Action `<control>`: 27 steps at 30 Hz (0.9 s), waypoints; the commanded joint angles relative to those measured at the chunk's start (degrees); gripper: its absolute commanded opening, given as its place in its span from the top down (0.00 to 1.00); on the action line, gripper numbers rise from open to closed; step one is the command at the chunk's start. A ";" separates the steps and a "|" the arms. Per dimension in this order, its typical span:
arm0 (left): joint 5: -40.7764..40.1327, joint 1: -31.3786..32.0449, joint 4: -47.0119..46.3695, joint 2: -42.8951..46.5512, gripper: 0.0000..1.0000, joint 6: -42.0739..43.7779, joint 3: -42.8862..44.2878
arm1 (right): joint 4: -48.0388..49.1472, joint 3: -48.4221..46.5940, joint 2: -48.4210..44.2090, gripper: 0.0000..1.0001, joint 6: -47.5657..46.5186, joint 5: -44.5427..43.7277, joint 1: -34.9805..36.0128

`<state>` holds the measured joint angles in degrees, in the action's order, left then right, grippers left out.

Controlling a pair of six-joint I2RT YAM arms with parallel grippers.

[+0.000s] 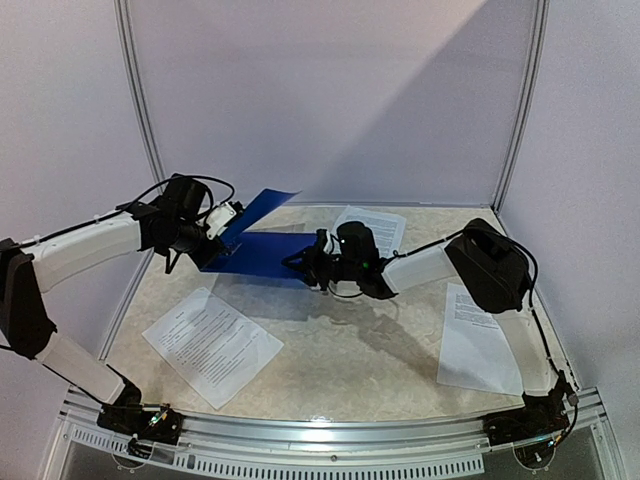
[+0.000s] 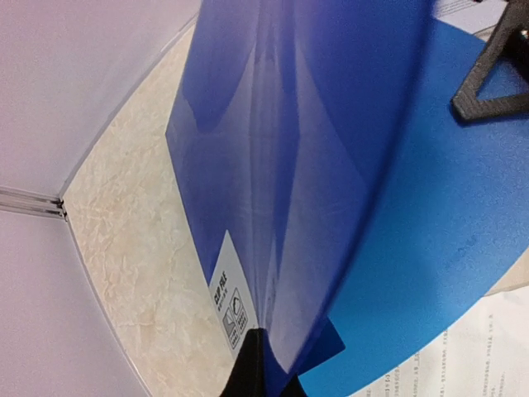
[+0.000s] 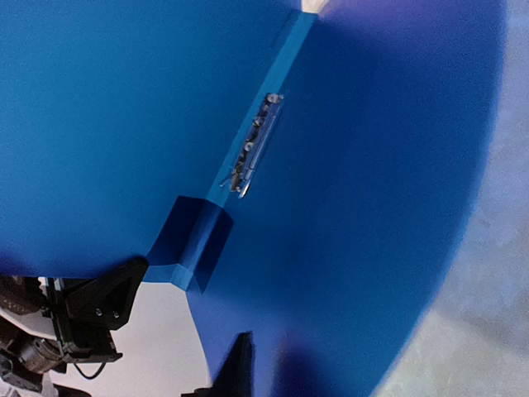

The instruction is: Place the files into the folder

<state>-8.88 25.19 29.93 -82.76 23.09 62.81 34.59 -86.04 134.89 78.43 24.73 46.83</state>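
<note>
Folder (image 1: 255, 252) held open above the bench (image 1: 350, 365)
Left gripper (image 1: 225, 222) pinches its raised cover; right gripper (image 1: 298, 264) sits at the flat half, grip unclear; 3 sheets (image 1: 212, 345) lie around it.

In the left wrist view you see only a dark sliver of the left end effector (image 2: 252, 374) at the bottom edge. The raised cover of the folder (image 2: 281, 165) runs off the top of the frame and hides much of the tabletop (image 2: 124, 215). The fine print on its white label (image 2: 230, 308) is too small to read. In the right wrist view the folder runs off the top and left edges, and only one fingertip (image 3: 240, 364) of the right end effector (image 1: 300, 262) shows at the bottom, so you cannot tell how its jaws stand. From above, that arm hides part of the upper sheet (image 1: 378, 226) and the right sheet (image 1: 470, 345). Their print, and that on the left sheet (image 1: 212, 345), is too small to read.
</note>
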 commanded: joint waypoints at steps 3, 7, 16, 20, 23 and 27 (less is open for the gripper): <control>9.75 -3.88 4.02 4.50 1.00 -7.31 0.08 | -0.31 -1.68 -0.03 1.00 -3.81 3.30 -0.98; 18.18 -11.59 5.64 5.53 0.88 -11.70 0.88 | -13.54 -1.92 -7.41 1.00 -15.73 0.77 -1.20; 31.01 -20.51 8.95 10.93 0.17 -12.48 -1.85 | -40.08 -2.08 -23.78 1.00 -37.30 -6.32 -1.15; 33.49 -22.46 12.27 12.67 0.15 -11.69 -0.29 | -48.10 -2.01 -28.36 1.00 -42.16 -4.72 -1.21; 29.64 -23.15 13.50 13.32 0.15 -11.60 1.14 | -52.94 -1.82 -31.32 1.00 -44.39 -2.94 -1.17; 27.57 -23.17 13.78 13.22 0.15 -11.18 1.02 | -57.70 -0.21 -34.93 1.00 -45.74 -0.58 -1.21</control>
<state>20.10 2.57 41.63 -70.08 11.20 62.74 -15.70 -86.94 104.27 37.47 20.73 45.36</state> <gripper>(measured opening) 0.849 0.007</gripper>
